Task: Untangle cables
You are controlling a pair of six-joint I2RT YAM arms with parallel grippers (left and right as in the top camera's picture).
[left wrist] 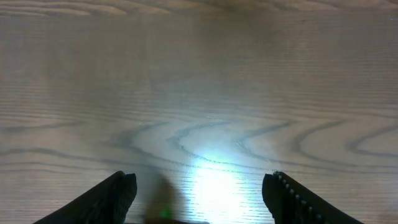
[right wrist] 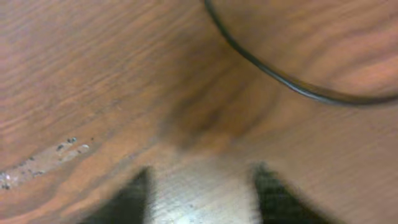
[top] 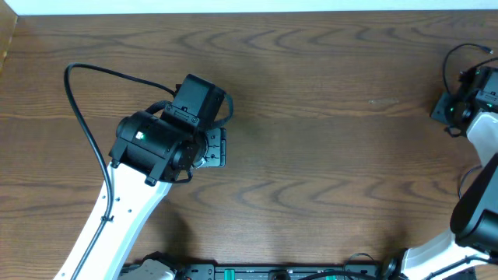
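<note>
One thin black cable [right wrist: 273, 76] lies on the wooden table [top: 327, 117], curving across the upper right of the right wrist view. My right gripper [right wrist: 202, 180] hovers just short of it. Its blurred fingers [right wrist: 134, 196] stand apart with only bare wood between them. My left gripper [left wrist: 202, 180] is open high over bare table at the left centre, with nothing between its fingers [left wrist: 115, 193]. No cable shows in the left wrist view. In the overhead view the right arm [top: 476, 101] sits at the far right edge, and its fingers are hidden under the wrist.
The left arm [top: 167, 136] reaches in from the bottom left, and its thick black lead [top: 78, 109] loops over the table's left side. A pale scuff [right wrist: 43, 158] marks the wood left of the right gripper. The table's far edge [top: 249, 12] runs along the top.
</note>
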